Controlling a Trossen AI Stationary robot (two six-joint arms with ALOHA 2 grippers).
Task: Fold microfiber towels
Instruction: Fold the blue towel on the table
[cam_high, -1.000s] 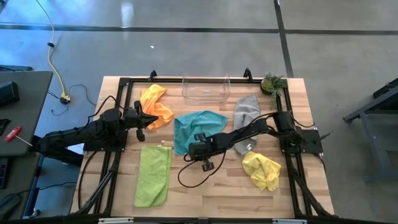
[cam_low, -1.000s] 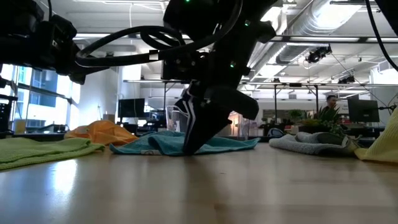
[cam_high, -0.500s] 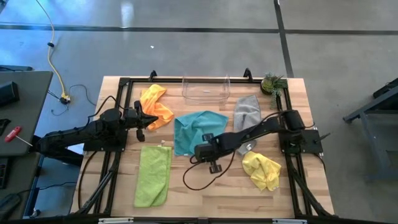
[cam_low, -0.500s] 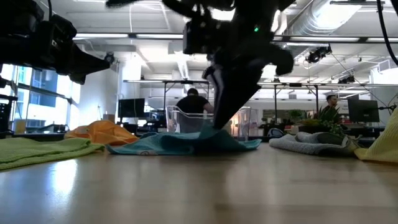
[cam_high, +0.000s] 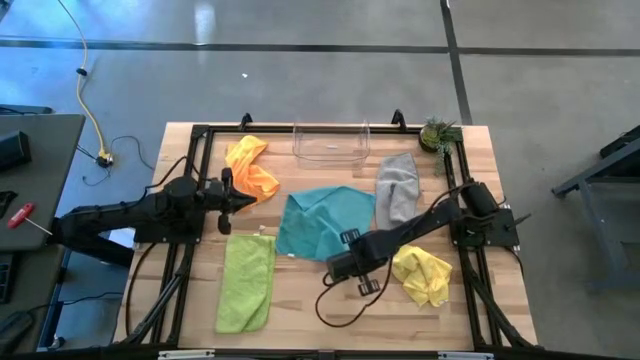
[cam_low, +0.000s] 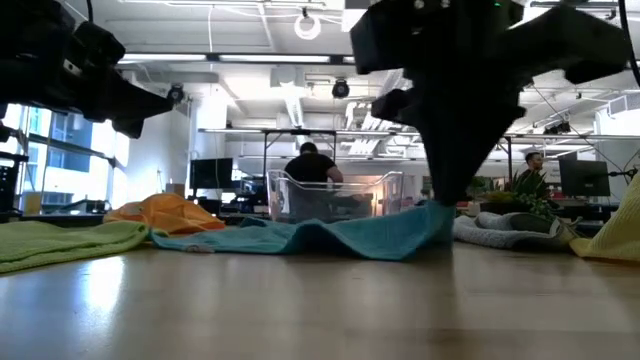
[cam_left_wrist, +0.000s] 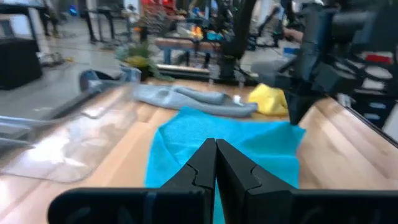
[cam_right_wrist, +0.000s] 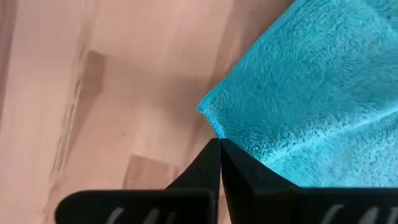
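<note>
pinching a corner of the teal towel (cam_right_wrist: 311, 93), the right gripper (cam_right_wrist: 219, 144) is sitting low at the centre of the high view, its fingers pressed together on the cloth's edge. the teal towel (cam_high: 322, 222) is spreading up and to the left of it across the middle of the wooden table (cam_high: 300, 310). the yellow towel (cam_high: 423, 272) is lying just right of the gripper, the grey towel (cam_high: 397, 186) above that. the lime green towel (cam_high: 247, 278) is lying at lower left, the orange towel (cam_high: 250, 168) at upper left. the left gripper (cam_high: 248, 197) is hanging closed and empty beside the orange towel. the clear plastic bin (cam_high: 331, 142) is standing at top centre.
</note>
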